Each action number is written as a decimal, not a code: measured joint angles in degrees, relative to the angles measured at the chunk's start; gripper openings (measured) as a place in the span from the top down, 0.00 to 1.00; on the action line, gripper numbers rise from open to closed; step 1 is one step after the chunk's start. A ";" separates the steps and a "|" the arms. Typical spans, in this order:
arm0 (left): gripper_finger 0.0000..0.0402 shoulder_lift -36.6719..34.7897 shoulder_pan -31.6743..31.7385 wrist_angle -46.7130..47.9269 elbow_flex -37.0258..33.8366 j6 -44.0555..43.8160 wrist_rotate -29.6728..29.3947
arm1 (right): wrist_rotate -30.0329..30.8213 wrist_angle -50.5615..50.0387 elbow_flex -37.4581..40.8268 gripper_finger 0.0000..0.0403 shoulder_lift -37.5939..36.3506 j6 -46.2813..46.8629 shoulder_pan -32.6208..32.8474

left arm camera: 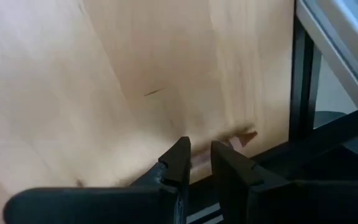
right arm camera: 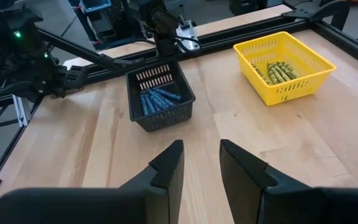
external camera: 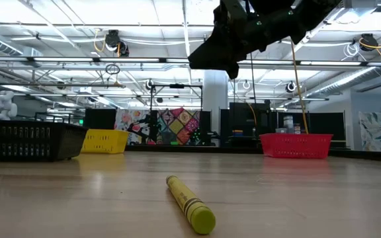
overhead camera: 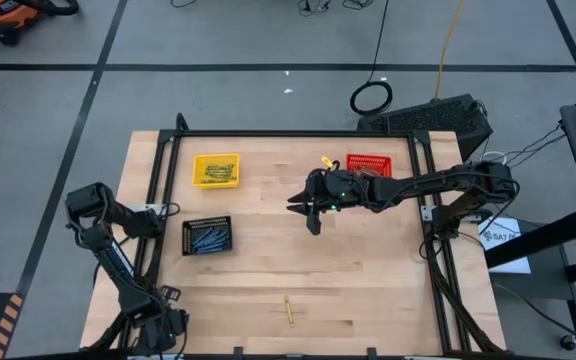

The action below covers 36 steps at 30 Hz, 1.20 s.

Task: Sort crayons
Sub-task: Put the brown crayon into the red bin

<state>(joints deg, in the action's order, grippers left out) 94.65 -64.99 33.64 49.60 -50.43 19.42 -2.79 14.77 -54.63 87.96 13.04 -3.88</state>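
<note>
One yellow crayon [overhead camera: 289, 311] lies flat on the wood near the table's front edge, close to the low camera [external camera: 190, 205]. Green crayons fill the yellow basket [overhead camera: 216, 169] and blue ones the black basket [overhead camera: 207, 236]. My right gripper [overhead camera: 307, 214] hangs above the middle of the table, open, with nothing between its fingers [right arm camera: 201, 155]. My left gripper [overhead camera: 174, 327] is at the near left corner, pointing steeply down over a reddish-brown crayon on the wood beside the black frame, its fingers a little apart and empty [left arm camera: 201, 149].
A red basket [overhead camera: 369, 165] stands at the far right, right of the right gripper. A black metal frame [overhead camera: 298, 134] runs around the tabletop. Bare wood lies between the baskets and the loose yellow crayon.
</note>
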 joint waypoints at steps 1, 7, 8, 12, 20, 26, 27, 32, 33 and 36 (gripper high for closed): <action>0.83 0.00 0.00 0.24 0.00 -0.16 0.00 | -0.02 -0.05 0.00 0.77 0.00 0.00 0.00; 0.83 0.00 0.04 3.28 0.00 -3.37 4.44 | -0.02 -0.05 0.00 0.77 0.02 -0.01 0.00; 0.83 0.00 0.07 3.17 0.00 -3.28 5.03 | -0.02 -0.05 0.00 0.77 0.02 -0.03 0.00; 0.83 0.00 0.89 3.39 0.01 -9.65 5.48 | -0.02 -0.05 0.00 0.77 0.02 -0.08 0.00; 0.83 -0.02 3.67 1.35 0.11 -35.54 5.91 | -0.02 -0.05 0.00 0.77 0.02 -0.19 0.00; 0.83 -0.07 4.28 -1.00 0.17 -51.91 4.91 | -0.22 -0.05 0.00 0.77 0.02 -0.20 0.00; 0.83 -0.07 4.33 -1.00 0.17 -54.51 4.70 | -0.24 -0.06 0.00 0.77 0.02 -0.20 0.00; 0.83 -0.07 4.38 -1.79 0.23 -61.70 5.15 | -0.23 -0.07 0.00 0.77 0.02 -0.22 0.00; 0.83 -0.07 4.36 -1.91 0.25 -60.94 5.30 | -0.24 -0.07 0.00 0.77 0.02 -0.22 0.00; 0.83 -0.07 3.98 -2.91 0.28 -53.55 6.83 | -0.24 -0.09 0.00 0.77 0.02 -0.22 0.00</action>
<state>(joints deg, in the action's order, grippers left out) 94.59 -61.02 30.74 49.89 -103.98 26.25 -3.03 14.68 -54.63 87.99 12.82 -3.88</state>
